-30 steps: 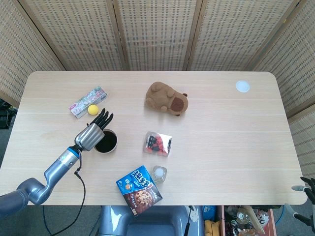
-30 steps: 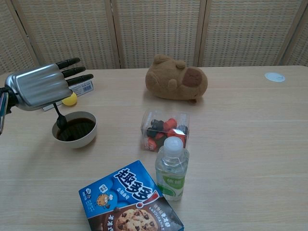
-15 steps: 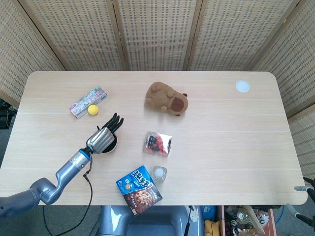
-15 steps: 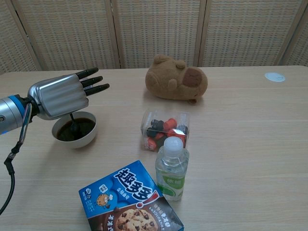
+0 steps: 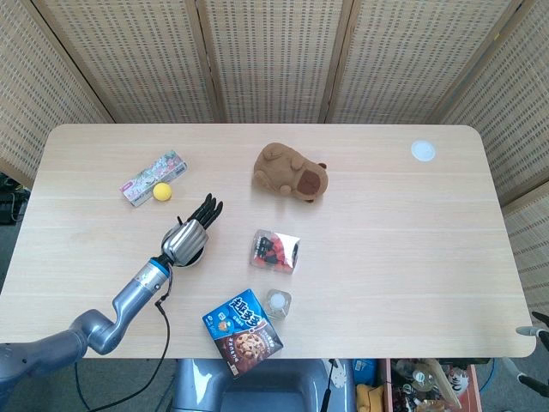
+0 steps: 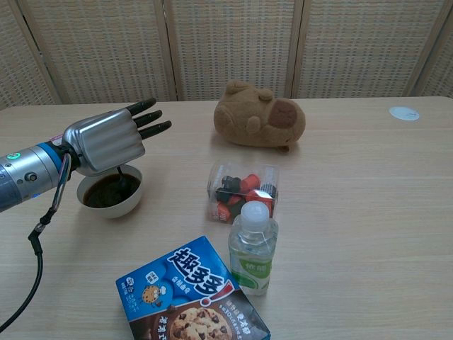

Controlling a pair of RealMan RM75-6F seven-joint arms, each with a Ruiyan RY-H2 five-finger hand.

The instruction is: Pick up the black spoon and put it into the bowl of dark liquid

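The white bowl of dark liquid stands at the front left of the table; in the head view only its rim peeks out from under my left hand. That hand hovers just above the bowl, back up, fingers stretched toward the far side. The black spoon hangs from beneath the palm, its tip in the liquid. The grip itself is hidden by the hand. Only a sliver of my right hand shows at the head view's bottom right edge.
A clear box of berries sits right of the bowl, with a water bottle and a blue cookie box nearer the front. A brown plush lies behind. A yellow ball and a packet lie beyond the bowl.
My left hand has shifted right and over the bowl, carrying the spoon from the bowl's left rim to the right part of the liquid. The right hand has slipped further out of frame.
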